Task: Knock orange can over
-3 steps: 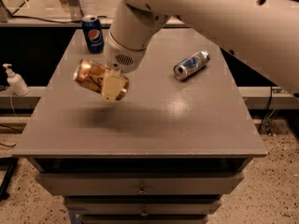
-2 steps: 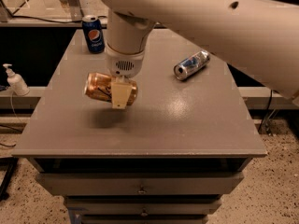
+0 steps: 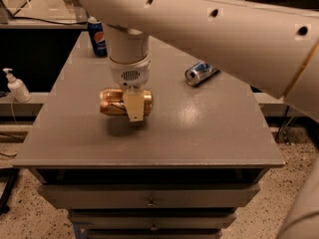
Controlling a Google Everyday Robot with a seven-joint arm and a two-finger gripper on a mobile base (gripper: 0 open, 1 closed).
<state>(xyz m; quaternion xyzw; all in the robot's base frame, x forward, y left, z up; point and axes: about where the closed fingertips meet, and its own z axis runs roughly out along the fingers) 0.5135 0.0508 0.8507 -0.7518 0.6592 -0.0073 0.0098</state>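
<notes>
The orange can (image 3: 112, 101) is shiny copper-orange and lies on its side, level, in the camera view. My gripper (image 3: 130, 104) is opening around it from above, near the middle-left of the grey table (image 3: 209, 128). One cream finger (image 3: 133, 107) crosses the can's front; the other is hidden behind the can. A shadow lies on the table just under the can, so it seems to hang slightly above the surface. The white arm reaches in from the upper right.
A blue Pepsi can (image 3: 97, 36) stands upright at the table's back left. A silver-and-blue can (image 3: 201, 72) lies on its side at the back right. A soap bottle (image 3: 17, 86) stands on a ledge to the left. Drawers sit below the front edge.
The gripper has carried the orange can to the right and lower towards the table. The can has turned from tilted to level.
</notes>
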